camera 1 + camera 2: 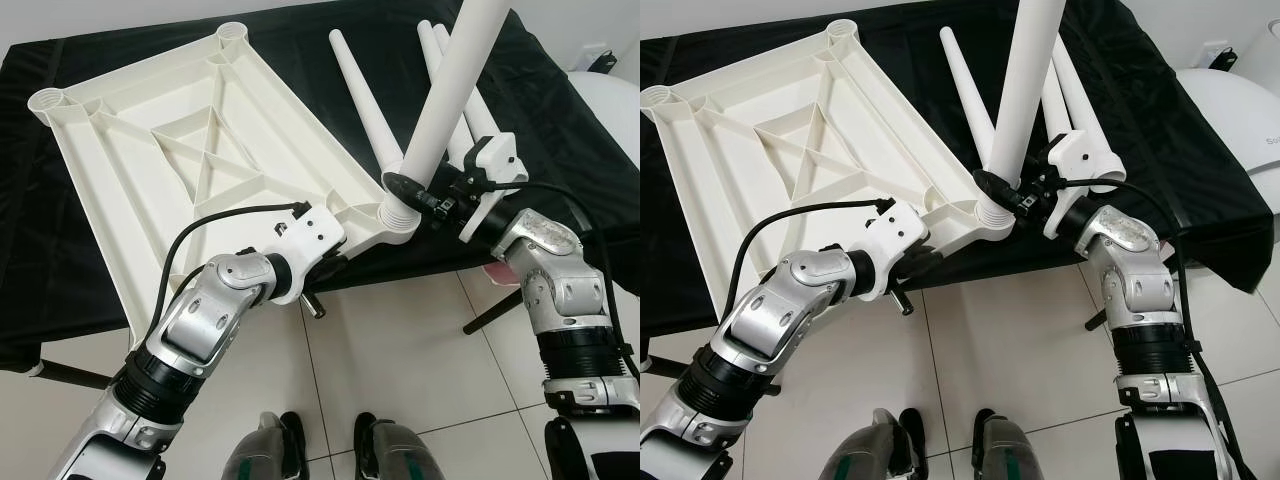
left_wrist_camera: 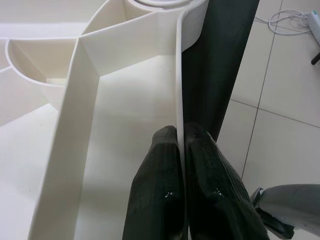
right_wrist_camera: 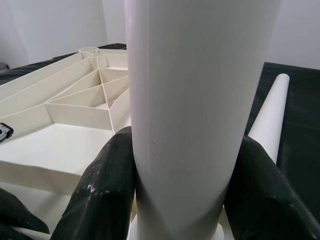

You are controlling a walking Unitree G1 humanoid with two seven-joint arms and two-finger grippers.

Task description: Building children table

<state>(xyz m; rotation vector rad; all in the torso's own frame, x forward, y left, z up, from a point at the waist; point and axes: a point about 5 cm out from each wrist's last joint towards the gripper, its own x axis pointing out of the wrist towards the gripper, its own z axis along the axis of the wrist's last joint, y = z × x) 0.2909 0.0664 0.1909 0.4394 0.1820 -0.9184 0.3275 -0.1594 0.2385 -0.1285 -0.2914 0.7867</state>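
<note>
We find the left gripper (image 2: 180, 150) jaws clamped on the tabletop (image 1: 180, 150) rim to steady it on the counter (image 1: 560, 120), while the right gripper (image 3: 180, 165) jaws grip the leg (image 1: 450, 90) leaning in the corner socket (image 1: 398, 215).

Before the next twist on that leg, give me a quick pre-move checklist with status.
1. Left gripper pinching the tabletop rim: ok, fingers closed on the edge.
2. Right gripper around the leg: ok, a finger on each side.
3. Leg foot sitting in the corner socket: ok, it meets the socket.
4. Leg fully seated: cannot tell, and it leans off square to the tabletop.
5. Spare legs lying on the black cloth, out of the way: ok.
</note>
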